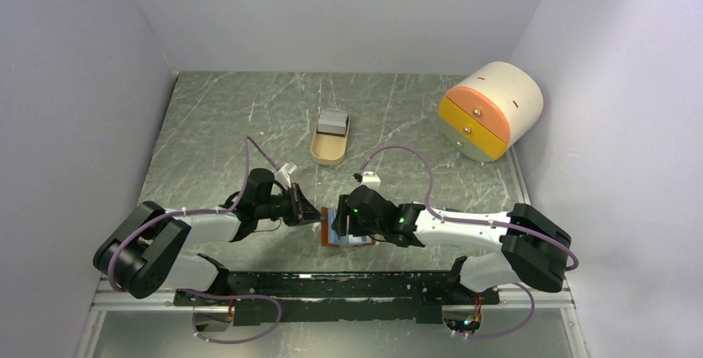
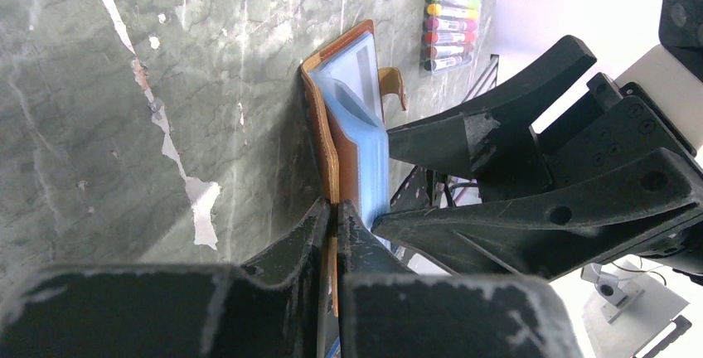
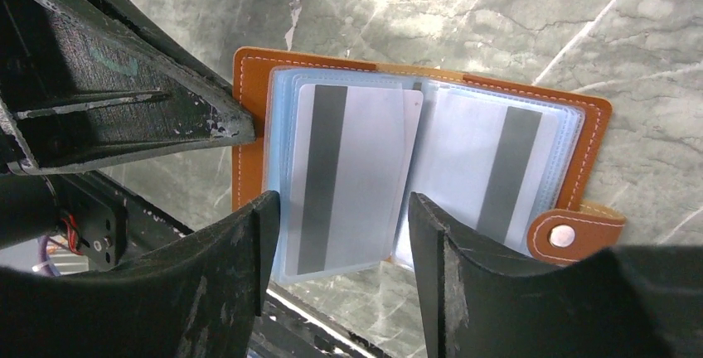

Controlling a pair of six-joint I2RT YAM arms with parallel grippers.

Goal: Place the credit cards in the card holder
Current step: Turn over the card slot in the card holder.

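Left end effector (image 2: 334, 210) tight on holder (image 2: 346, 163)

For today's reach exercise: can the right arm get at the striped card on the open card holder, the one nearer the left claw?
Likely yes: the right claw is open, straddling that card; the left claw only pinches the edge of the card holder.

Left arm (image 1: 207, 225) reaches toward 3 o'clock; its end effector (image 2: 334, 209) has fingers pressed together on the card holder (image 3: 593, 138) cover. Right arm (image 1: 464, 227) reaches toward 9 o'clock; its end effector (image 3: 341, 202) points downward, fingers spread apart.
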